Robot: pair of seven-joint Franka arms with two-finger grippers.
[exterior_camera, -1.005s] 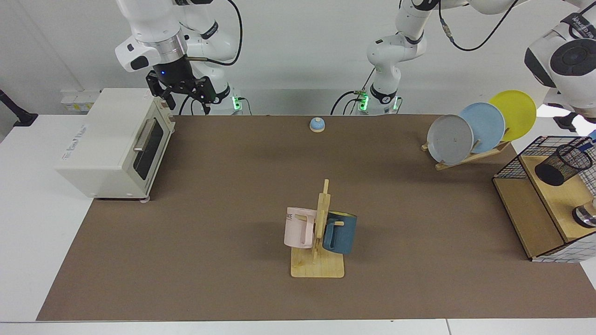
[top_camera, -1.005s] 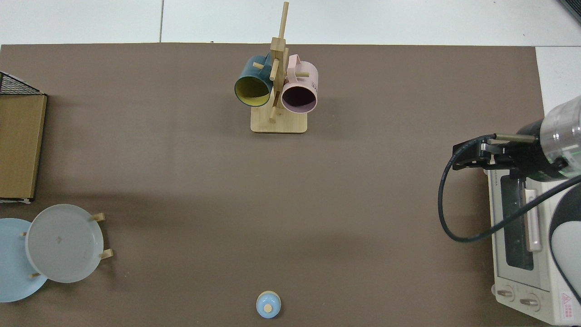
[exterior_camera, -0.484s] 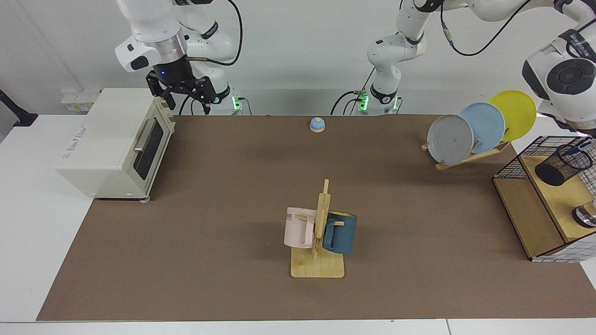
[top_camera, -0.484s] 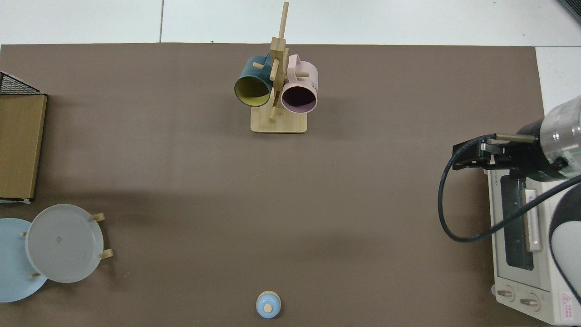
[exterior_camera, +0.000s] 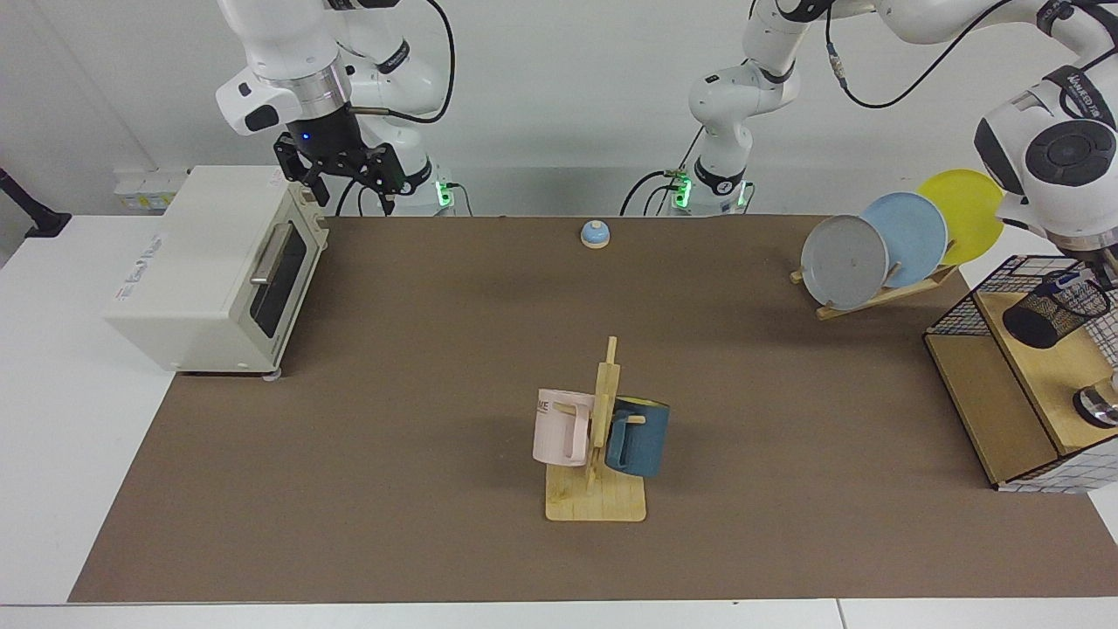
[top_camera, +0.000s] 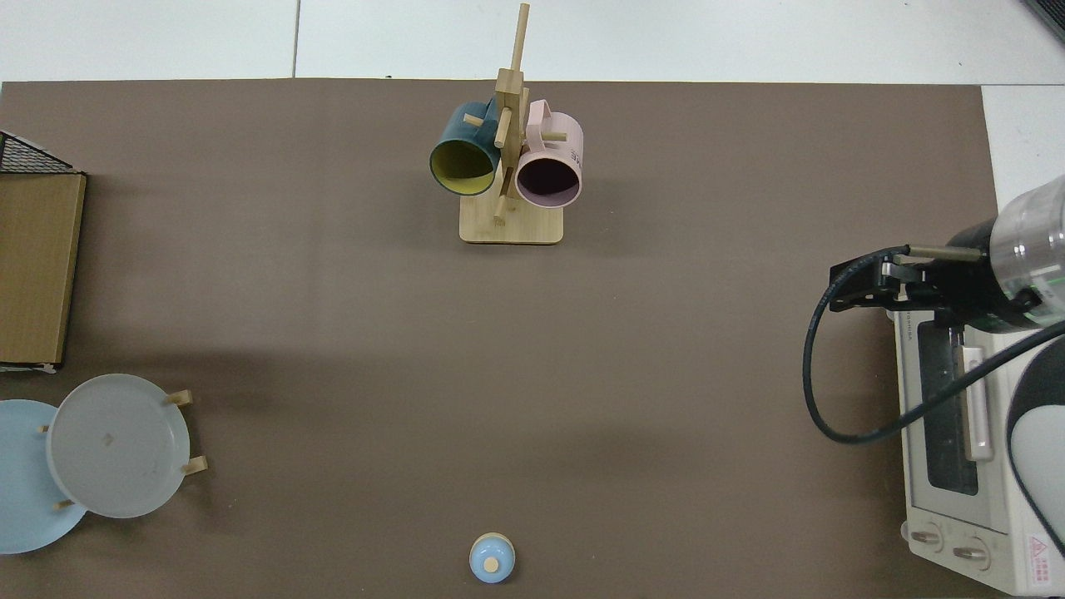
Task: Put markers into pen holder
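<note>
The pen holder (exterior_camera: 1052,313), a black wire-mesh cup, leans on the wooden shelf at the far right of the facing view. The marker (exterior_camera: 1070,281), white with blue, lies slanted at the holder's rim, its lower end over the opening. My left gripper (exterior_camera: 1102,266) hangs just above and right of the holder, partly cut off by the frame edge, shut on the marker's upper end. My right gripper (exterior_camera: 349,188) waits open over the toaster oven's corner, and shows in the top view as the right gripper (top_camera: 840,287). The pen holder and marker are outside the top view.
A black wire basket (exterior_camera: 961,301) surrounds the wooden shelf. A rack of plates (exterior_camera: 882,253) stands beside it. A mug tree (exterior_camera: 603,393) with a pink and a blue mug is mid-table. A toaster oven (exterior_camera: 210,271) sits at the facing view's left, a small bell (exterior_camera: 595,233) at the back.
The left arm has swung inward and lower, bringing the marker from above the basket's edge down to the pen holder's rim. The right arm has stayed put.
</note>
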